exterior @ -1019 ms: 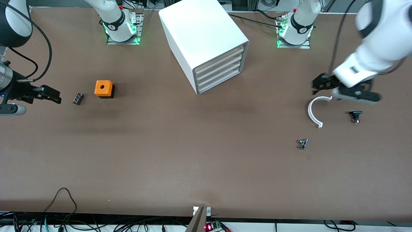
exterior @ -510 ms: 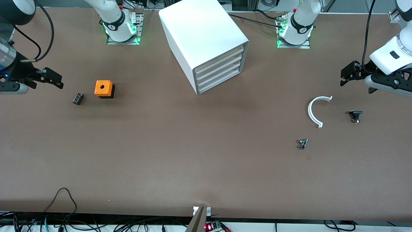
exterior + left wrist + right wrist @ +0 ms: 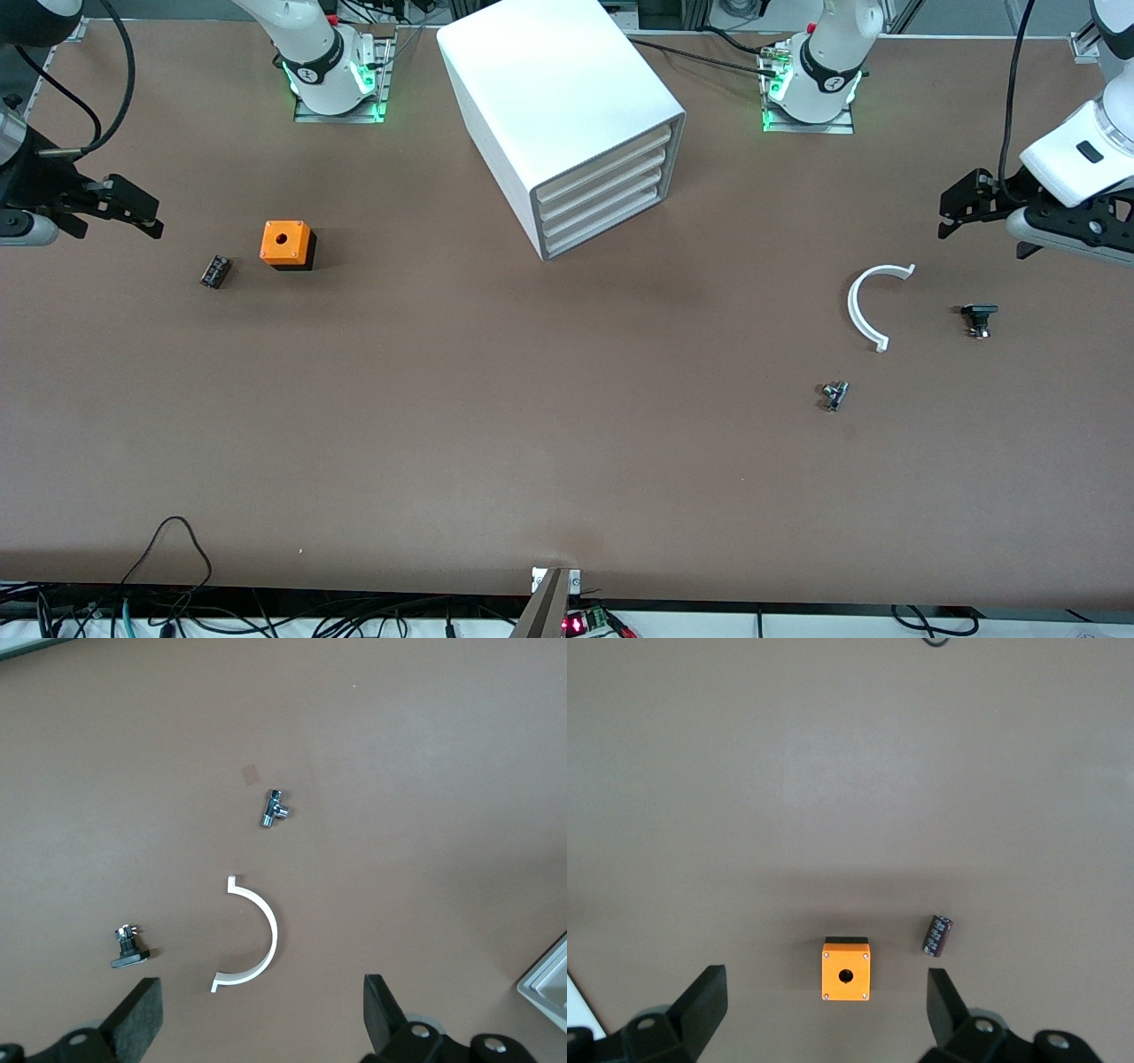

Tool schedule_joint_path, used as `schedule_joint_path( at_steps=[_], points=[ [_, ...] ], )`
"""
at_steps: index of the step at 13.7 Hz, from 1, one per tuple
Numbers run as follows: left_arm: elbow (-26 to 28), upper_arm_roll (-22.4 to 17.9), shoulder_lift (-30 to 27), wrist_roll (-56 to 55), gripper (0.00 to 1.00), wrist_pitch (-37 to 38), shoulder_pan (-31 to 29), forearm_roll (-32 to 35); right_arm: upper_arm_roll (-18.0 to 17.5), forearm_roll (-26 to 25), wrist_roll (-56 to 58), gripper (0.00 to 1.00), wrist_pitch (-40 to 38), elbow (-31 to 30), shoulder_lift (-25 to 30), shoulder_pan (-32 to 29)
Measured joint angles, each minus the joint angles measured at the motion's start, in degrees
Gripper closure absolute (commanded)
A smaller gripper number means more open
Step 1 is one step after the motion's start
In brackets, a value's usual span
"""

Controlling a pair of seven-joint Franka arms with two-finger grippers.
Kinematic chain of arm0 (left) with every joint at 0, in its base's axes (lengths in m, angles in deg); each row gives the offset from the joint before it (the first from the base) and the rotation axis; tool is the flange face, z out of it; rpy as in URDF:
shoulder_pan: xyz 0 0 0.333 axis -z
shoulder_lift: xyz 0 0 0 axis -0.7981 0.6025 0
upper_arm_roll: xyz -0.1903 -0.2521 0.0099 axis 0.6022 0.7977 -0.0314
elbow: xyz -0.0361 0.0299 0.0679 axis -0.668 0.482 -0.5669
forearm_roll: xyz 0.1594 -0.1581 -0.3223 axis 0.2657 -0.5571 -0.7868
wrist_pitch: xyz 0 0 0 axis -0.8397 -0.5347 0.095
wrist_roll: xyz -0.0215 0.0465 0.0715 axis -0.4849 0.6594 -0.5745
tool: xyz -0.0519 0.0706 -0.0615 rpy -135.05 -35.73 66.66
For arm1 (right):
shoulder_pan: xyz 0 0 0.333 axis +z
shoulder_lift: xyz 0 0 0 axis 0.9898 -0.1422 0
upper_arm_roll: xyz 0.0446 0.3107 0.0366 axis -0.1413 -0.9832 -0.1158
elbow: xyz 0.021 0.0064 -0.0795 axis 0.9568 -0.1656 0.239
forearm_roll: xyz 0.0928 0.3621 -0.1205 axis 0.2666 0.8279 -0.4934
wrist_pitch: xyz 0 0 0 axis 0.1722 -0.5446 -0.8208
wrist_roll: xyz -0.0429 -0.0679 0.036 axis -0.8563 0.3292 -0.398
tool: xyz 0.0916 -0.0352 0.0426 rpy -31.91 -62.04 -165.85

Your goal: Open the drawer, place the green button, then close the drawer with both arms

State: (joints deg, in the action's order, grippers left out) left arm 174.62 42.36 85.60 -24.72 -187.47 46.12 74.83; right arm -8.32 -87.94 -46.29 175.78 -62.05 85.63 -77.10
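You had both claws spread wide and empty. Your left gripper [image 3: 946,215] hung over the table [image 3: 496,416] at the left arm's end, near the white half-ring [image 3: 857,308]. Your right gripper [image 3: 152,217] hung over the right arm's end, near the orange box [image 3: 285,243]. The drawer [image 3: 611,232], lowest in the cabinet [image 3: 558,89], sat shut.

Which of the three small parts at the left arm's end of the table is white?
The curved half-ring clip. It is white and C-shaped; the black-capped switch beside it and the metal fitting nearer the camera are dark and compact.
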Motion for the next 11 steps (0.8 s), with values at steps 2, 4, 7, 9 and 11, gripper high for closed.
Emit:
schedule_joint_path(
  at_steps=[2, 4, 7, 9, 11],
  points=[
    [-1.55, 0.02, 0.05, -6.48, 0.0, 1.71, 0.23, 0.0, 0.0, 0.0, 0.0, 0.0, -0.34, 0.63, -0.15, 0.0],
    [-2.9, 0.08, 0.05, -9.55, 0.0, 3.01, 0.6, 0.0, 0.0, 0.0, 0.0, 0.0, -2.12, 1.17, -0.16, 0.0],
    [-3.36, 0.04, 0.3, -10.44, 0.0, 3.67, 0.66, 0.0, -0.01, 0.0, 0.0, 0.0, -7.1, 3.02, -0.15, 0.0],
    [-3.57, 0.04, 0.75, -10.45, 0.0, 3.94, 0.66, 0.0, -0.02, 0.0, 0.0, 0.0, -8.5, 4.12, -0.15, 0.01],
    [-3.63, 0.08, 0.95, -10.46, 0.0, 4.09, 0.67, 0.0, -0.03, 0.0, 0.0, 0.0, -8.74, 4.32, -0.16, 0.01]
  ],
)
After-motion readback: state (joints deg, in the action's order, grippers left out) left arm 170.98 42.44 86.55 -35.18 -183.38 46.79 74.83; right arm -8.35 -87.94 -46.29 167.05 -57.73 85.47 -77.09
